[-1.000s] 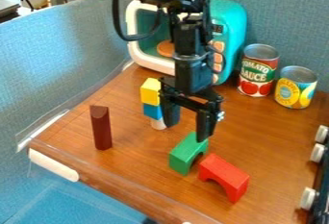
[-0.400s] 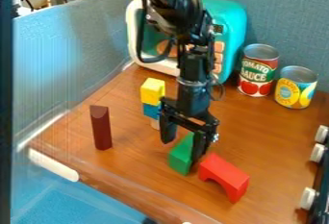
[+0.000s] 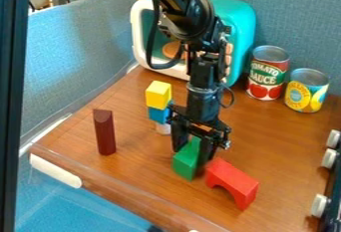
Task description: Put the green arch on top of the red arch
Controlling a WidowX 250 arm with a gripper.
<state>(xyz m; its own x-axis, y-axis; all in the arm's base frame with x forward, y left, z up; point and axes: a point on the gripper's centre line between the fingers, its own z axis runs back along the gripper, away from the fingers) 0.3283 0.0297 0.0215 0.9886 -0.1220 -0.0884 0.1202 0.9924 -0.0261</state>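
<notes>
The black two-finger gripper hangs low over the front part of the brown wood-grained tabletop, clamped on the green arch-shaped block, one finger on each side. The green arch stands on the tabletop, just beside the red arch-shaped block, which rests legs down nearer the front edge. A dark red upright post stands near the left corner. Behind the gripper, a yellow block sits above a blue one. Two metal food cans, one red-labelled, one yellow-and-blue, stand side by side near the back edge.
</notes>
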